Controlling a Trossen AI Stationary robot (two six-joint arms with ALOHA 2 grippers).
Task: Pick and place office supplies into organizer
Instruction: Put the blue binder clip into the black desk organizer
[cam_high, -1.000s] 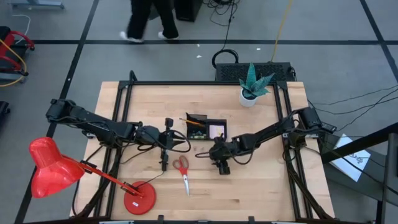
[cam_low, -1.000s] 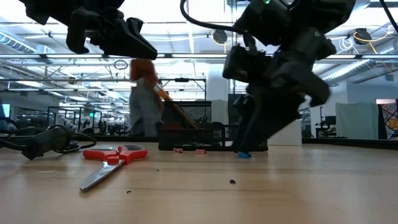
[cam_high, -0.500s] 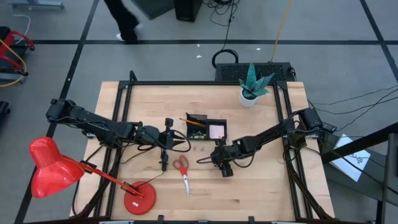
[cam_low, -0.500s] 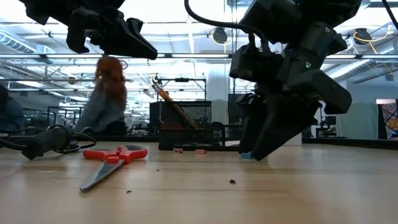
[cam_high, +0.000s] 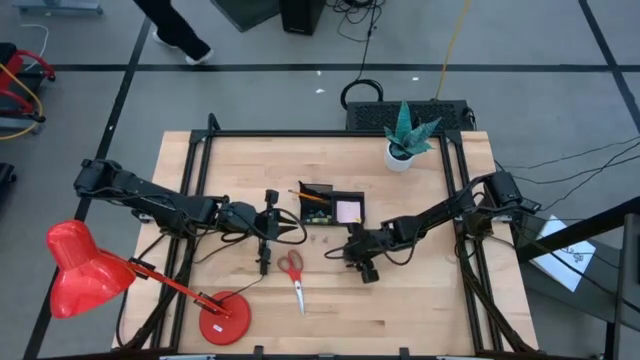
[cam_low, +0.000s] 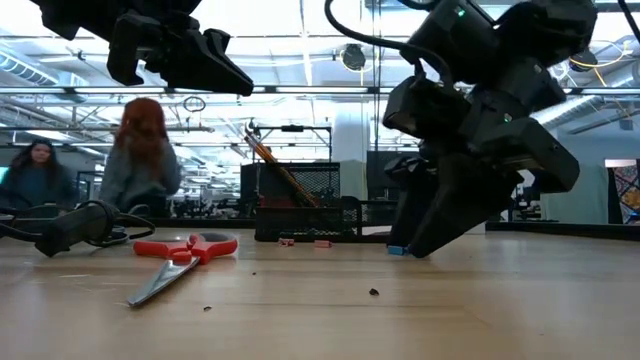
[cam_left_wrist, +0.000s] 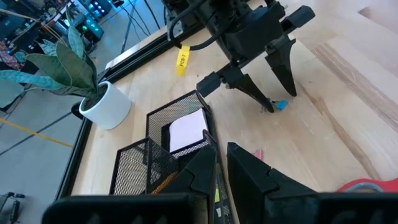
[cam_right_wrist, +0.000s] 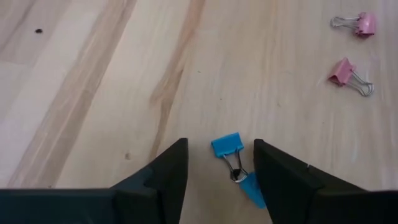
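Right gripper (cam_right_wrist: 214, 163) low at tabletop, dark fingers (cam_left_wrist: 283, 62) parted, pointing down. Left gripper (cam_left_wrist: 221, 165) raised above table, fingers nearly together, arm stretched toward centre.

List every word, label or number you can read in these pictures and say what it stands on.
Yellow tag on a cable of the right arm, seen in the left wrist view: dark print, too small and blurred to read.
Nothing else carries readable text: the organizer, the scissors and the binder clips show none.

High overhead; low table-level; wrist views close, sharing blue clip (cam_right_wrist: 226, 144).
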